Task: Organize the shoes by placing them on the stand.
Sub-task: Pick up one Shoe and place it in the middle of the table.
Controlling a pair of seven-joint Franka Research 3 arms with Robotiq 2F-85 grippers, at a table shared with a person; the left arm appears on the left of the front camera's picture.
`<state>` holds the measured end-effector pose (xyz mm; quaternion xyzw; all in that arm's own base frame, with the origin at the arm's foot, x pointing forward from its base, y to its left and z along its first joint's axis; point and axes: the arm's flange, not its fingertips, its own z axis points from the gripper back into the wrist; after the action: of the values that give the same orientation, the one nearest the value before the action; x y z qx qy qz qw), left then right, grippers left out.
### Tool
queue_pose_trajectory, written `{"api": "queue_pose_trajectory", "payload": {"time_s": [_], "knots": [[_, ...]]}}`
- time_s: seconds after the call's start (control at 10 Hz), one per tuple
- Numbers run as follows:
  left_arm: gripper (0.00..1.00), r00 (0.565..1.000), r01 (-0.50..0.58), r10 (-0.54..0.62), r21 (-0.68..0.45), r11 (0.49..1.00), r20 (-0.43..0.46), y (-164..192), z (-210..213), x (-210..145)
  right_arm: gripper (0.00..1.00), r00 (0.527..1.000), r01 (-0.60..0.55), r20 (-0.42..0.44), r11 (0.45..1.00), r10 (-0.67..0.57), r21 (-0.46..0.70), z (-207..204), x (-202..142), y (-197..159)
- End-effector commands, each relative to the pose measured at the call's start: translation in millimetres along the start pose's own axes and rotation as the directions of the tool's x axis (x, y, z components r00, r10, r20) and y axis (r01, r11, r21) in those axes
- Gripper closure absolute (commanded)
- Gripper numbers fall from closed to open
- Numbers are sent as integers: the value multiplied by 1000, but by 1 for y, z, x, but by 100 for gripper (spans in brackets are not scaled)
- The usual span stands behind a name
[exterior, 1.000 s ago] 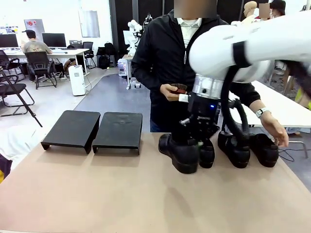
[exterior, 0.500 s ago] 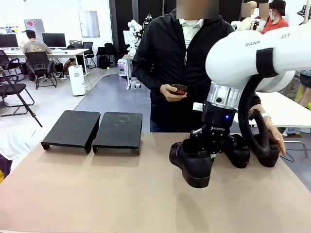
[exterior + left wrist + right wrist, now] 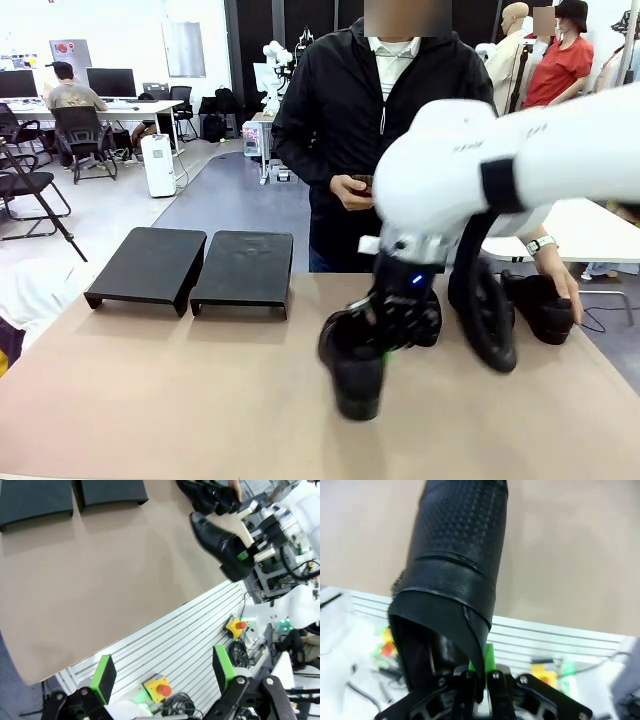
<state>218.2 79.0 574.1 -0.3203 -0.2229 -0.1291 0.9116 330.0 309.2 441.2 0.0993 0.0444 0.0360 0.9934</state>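
One shoe (image 3: 350, 375) is pinched by its heel collar between the pressed-together fingers of the right end effector (image 3: 388, 328) and is held clear of the table (image 3: 150, 410), over the middle, somewhat toward the near edge. In the right wrist view the thin rim of the shoe's opening is seen clamped between the green pads, and the long axis runs straight out from the fingers. The toe therefore points toward the far edge, with the heel toward the near edge.

The robot's left is the side that matters. The two black stands (image 3: 150, 262) (image 3: 245, 268) are set side by side at the far-left part of the table, well apart from the held shoe. A carry leftward and away from the near edge is judged to be called for, with the toe kept toward the far edge.

The left end effector (image 3: 164, 672) is spread wide and empty, beyond the table's near edge. The other shoes (image 3: 540, 305) are grouped at the far-right — a person's hand (image 3: 565, 288) rests on one.
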Motion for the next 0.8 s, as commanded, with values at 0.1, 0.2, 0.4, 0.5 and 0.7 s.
{"api": "queue_pose_trajectory", "payload": {"time_s": [0.1,0.2,0.4,0.5,0.7], "knots": [[0,1000,14,-14,-19,1000,5,0,1,0,100,997,33,62,998,-36,46,-68,24,67],[0,1000,14,-14,-19,1000,5,0,1,0,100,994,39,101,998,-43,47,-82,32,78],[0,1000,14,-14,-19,1000,5,0,1,0,100,989,81,119,995,-88,58,-96,44,87],[0,1000,14,-14,-19,1000,5,0,1,0,100,988,96,114,994,-101,45,-100,49,86],[0,1000,14,-14,-19,1000,5,0,1,0,100,994,68,85,994,-75,84,-102,52,85]]}}
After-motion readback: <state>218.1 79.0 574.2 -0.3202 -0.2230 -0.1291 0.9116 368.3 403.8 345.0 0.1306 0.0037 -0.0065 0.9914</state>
